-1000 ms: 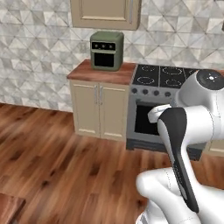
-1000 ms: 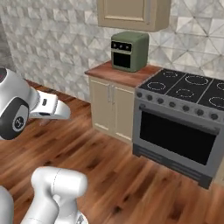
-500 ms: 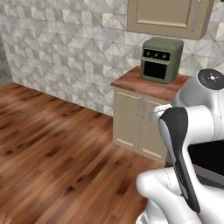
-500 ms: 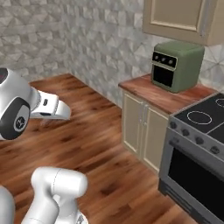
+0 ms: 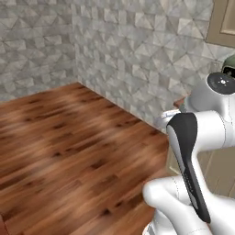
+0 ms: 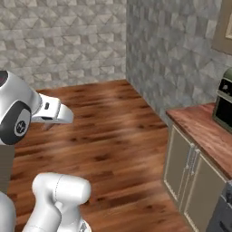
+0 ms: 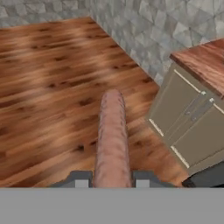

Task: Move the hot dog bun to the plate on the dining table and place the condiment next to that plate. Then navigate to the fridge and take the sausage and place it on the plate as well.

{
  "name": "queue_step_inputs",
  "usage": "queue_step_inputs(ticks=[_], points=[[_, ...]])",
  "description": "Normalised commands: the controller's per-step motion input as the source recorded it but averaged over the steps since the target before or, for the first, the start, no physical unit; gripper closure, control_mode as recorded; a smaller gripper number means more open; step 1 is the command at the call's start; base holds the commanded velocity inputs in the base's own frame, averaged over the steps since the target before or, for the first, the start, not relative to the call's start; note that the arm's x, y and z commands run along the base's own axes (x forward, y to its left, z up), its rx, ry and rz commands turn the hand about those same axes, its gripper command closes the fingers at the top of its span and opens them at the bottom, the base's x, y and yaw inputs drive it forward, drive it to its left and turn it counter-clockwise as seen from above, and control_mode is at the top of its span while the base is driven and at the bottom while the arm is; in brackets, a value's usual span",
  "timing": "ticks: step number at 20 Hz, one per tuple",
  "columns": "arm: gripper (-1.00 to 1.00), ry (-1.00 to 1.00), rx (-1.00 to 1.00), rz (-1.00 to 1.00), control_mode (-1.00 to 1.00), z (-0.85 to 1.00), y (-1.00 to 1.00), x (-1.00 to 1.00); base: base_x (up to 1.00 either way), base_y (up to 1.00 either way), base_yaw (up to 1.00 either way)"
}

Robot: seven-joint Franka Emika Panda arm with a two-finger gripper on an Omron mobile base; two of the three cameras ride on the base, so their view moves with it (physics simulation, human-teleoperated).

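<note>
Sausage clamped in the gripper, carried above the wooden floor beside the base cabinet.

In the hand view the gripper [image 7: 112,181] has its two dark finger tips pressed against the near end of the sausage [image 7: 111,140], one on each side, and the sausage juts straight out ahead of them, hanging over the wooden floor [image 7: 48,87]. The base cabinet [image 7: 188,118] with its pale double doors and reddish-brown countertop [image 7: 203,61] stands just to the right of the sausage's far end in that view, against the grey tiled wall [image 7: 148,22]. In the right base view a dark-fronted green appliance [image 6: 225,102] sits on that countertop at the frame's right edge, and the white arm [image 6: 27,113] reaches over the floor well apart from the cabinet.
</note>
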Motion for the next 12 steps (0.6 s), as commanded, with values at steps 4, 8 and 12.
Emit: queue_step_inputs(ticks=[4, 8, 12], points=[[1.0, 0.0, 0.0, 0.0, 1.0, 0.0, 0.0, 0.0, 1.0, -0.09, 0.48], [1.0, 0.0, 0.0, 0.0, 1.0, 0.0, 0.0, 0.0, 1.0, -0.09, 0.36], [1.0, 0.0, 0.0, 0.0, 1.0, 0.0, 0.0, 0.0, 1.0, -0.09, 0.3]])
